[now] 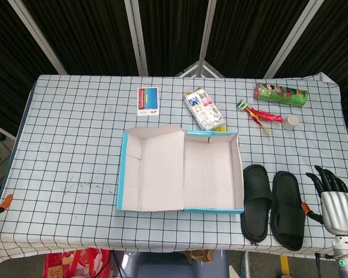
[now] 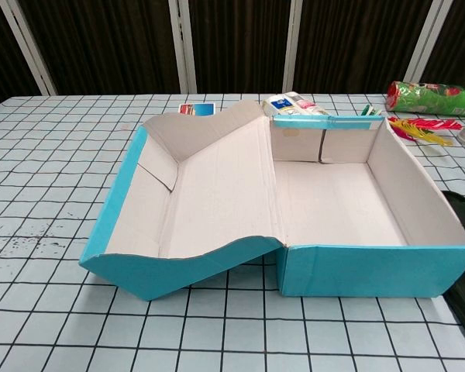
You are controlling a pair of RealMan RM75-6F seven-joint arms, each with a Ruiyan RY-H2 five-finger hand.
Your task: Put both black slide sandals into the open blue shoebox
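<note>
The surface [image 1: 75,150] is wearing a matt white cloth printed with a black grid. The blue shoebox [image 1: 180,168] is showing smooth cardboard: glossy turquoise outside, dull pale paper inside. Both black slide sandals [image 1: 272,205] are looking like matt moulded rubber or foam. The right robot hand [image 1: 335,202] is showing brushed silver metal on its back and black plastic on the fingers [image 1: 327,178]. The green packet [image 1: 281,94] is shining like crinkly foil.

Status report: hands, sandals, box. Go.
Right hand open beside sandals, holding nothing. Left hand partly in view. Both sandals on table, right of empty shoebox. Path clear.
</note>
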